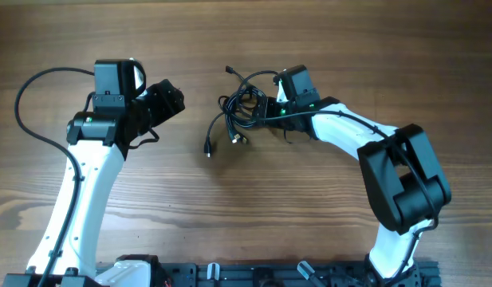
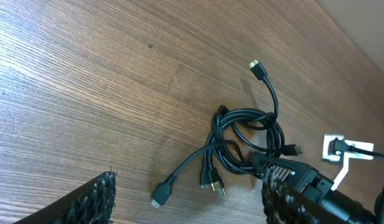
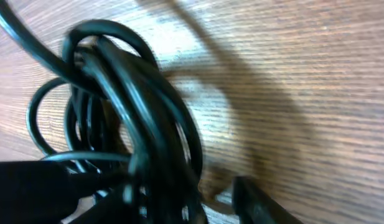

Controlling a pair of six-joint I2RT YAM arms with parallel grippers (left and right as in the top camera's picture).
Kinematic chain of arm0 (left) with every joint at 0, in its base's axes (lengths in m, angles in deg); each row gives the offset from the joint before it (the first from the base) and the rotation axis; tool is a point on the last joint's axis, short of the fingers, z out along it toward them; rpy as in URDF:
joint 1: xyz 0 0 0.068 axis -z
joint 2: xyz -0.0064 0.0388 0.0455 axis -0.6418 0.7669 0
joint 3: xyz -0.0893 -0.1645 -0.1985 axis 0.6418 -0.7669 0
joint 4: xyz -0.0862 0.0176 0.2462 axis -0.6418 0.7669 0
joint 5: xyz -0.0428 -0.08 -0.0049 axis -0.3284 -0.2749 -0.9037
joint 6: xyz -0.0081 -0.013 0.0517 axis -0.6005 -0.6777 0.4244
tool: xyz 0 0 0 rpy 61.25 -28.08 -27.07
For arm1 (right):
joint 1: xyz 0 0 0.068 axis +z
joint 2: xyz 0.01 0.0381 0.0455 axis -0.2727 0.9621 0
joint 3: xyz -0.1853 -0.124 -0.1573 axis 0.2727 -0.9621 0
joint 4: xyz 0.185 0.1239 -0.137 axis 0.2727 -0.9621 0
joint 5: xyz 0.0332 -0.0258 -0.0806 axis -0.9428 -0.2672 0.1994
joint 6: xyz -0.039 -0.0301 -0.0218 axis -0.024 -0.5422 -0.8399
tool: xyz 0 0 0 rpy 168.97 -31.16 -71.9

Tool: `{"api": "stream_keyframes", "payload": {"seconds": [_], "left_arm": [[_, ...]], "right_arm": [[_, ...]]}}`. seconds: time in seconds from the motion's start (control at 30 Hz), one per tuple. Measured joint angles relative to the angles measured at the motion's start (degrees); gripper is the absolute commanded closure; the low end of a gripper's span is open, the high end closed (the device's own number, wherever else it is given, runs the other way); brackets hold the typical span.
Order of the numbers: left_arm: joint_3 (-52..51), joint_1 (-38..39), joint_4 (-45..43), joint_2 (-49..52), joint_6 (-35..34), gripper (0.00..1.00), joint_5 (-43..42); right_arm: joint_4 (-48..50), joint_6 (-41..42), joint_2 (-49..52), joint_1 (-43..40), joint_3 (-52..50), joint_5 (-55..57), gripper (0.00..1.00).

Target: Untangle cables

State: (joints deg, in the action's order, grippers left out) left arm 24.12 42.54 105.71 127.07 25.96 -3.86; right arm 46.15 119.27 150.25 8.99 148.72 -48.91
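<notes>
Right tool (image 1: 263, 112) astride cables (image 1: 234, 108), left tool (image 1: 179, 99) apart

No text, label, brand, number or sign can be read in any of the three views. The small white tab (image 2: 333, 148) at the right of the left wrist view is too small to tell whether it bears print.

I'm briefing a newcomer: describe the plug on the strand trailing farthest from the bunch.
Mid-table, the cables lie bunched by the right gripper. One strand trails toward the arm bases, ending in a plug; unlike the silver-tipped pair beside it, it lies alone.
</notes>
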Motion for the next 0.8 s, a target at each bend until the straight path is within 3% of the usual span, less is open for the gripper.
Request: {"api": "stream_keyframes", "payload": {"seconds": [0.13, 0.2, 0.27, 0.37, 0.47, 0.6, 0.7, 0.8], "left_arm": [[0.0, 0.0, -0.02, 0.0, 0.0, 0.22, 0.0], [0.0, 0.0, 0.0, 0.0, 0.0, 0.22, -0.02], [0.0, 0.0, -0.02, 0.0, 0.0, 0.15, -0.02], [0.24, -0.42, -0.37, 0.0, -0.17, 0.14, -0.42], [3.78, -4.48, -0.87, -0.31, -0.17, 0.15, -5.25], [5.29, -6.8, -0.7, -1.81, -0.17, 0.16, -14.03], [5.29, -6.47, 0.26, -1.81, -0.17, 0.16, -16.04], [5.29, -6.43, 0.24, -1.84, -0.17, 0.15, -16.09]], "right_arm": [[2.6, 0.11, 0.55, 0.0, 0.02, 0.04, 0.73], [3.21, 0.09, 0.55, 0.0, 0.02, 0.04, 0.85], [3.02, -0.07, 0.52, 0.0, 0.02, -0.02, 0.88], [-0.04, -2.1, -1.31, 0.0, 0.02, -0.22, 0.91], [-5.6, -6.47, -10.93, 0.0, 0.02, 1.14, 0.92], [-13.57, -12.79, -25.35, 0.0, 0.04, 9.6, 0.95], [-17.51, -16.15, -26.47, 0.24, 0.13, 17.46, 0.95], [-19.63, -17.59, -26.47, 2.58, 0.13, 37.24, 0.95]]}}
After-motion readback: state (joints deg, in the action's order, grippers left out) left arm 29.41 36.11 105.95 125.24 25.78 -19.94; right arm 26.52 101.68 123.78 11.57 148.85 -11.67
